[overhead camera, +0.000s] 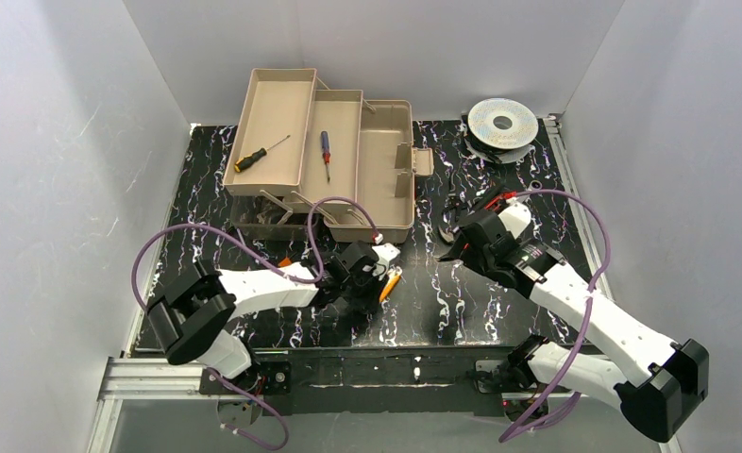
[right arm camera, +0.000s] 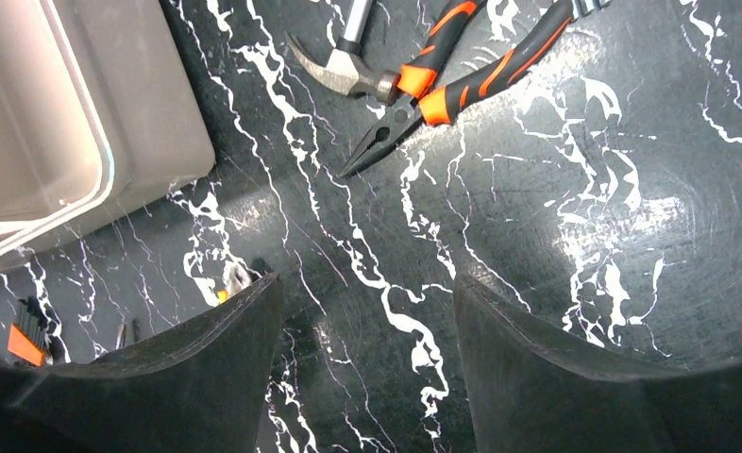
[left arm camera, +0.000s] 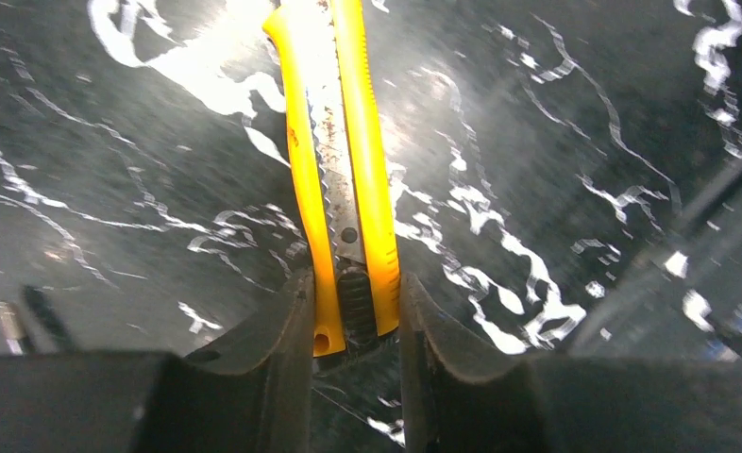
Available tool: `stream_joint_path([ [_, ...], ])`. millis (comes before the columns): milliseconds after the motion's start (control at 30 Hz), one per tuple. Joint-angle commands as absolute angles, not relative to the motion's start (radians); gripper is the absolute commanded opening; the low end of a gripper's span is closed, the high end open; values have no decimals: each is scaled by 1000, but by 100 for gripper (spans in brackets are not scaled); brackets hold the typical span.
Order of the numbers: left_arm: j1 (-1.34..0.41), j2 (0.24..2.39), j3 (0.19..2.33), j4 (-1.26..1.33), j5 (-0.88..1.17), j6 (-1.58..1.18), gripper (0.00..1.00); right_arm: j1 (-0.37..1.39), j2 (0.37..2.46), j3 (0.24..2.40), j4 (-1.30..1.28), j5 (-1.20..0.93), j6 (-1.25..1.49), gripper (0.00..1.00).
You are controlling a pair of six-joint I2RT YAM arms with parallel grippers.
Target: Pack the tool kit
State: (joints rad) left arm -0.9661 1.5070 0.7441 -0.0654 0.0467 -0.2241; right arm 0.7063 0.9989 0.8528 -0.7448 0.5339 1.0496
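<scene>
White-walled cell, black marble-pattern table (overhead camera: 443, 311). Beige toolbox (overhead camera: 381, 151) sits at the far side, open with its trays folded out. A silver spool (overhead camera: 502, 122) lies right of the toolbox.

Right gripper (right arm camera: 365, 283) hangs just right of the toolbox, jaws wide, nothing between them. A claw hammer (right arm camera: 348, 66) and orange-black pliers (right arm camera: 462, 75) lie touching ahead of it.

Left gripper (left arm camera: 356, 330) is just in front of the toolbox, jaws pinched on the butt end of the yellow snap-off knife (left arm camera: 334, 142). Can't tell if the knife is off the table.

Two screwdrivers (overhead camera: 259, 154) (overhead camera: 327, 154) lie in the toolbox trays.

Knife is probably light, stiff, slick plastic. The butt grip leaves a long overhang, so it may swivel; a mid-body hold looks steadier.
</scene>
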Motion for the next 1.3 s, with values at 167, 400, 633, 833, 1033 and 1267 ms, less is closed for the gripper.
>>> stream_joint_path([
  [167, -991, 1172, 775, -131, 319, -217, 6, 673, 934, 821, -712, 613, 1022, 73],
  [400, -923, 1175, 1035, -299, 133, -294, 1, 657, 918, 812, -693, 618, 1015, 73],
  [633, -780, 1476, 1340, -381, 62, -375, 0, 645, 924, 822, -686, 635, 986, 73],
  [833, -725, 1749, 1593, -466, -96, -345, 1, 584, 993, 839, -734, 614, 964, 73],
  [1033, -694, 1911, 1712, -472, -131, -349, 3, 457, 1044, 831, -732, 514, 956, 73],
  [1267, -682, 1977, 1781, -505, -128, -344, 40, 276, 1086, 757, -597, 292, 958, 72],
])
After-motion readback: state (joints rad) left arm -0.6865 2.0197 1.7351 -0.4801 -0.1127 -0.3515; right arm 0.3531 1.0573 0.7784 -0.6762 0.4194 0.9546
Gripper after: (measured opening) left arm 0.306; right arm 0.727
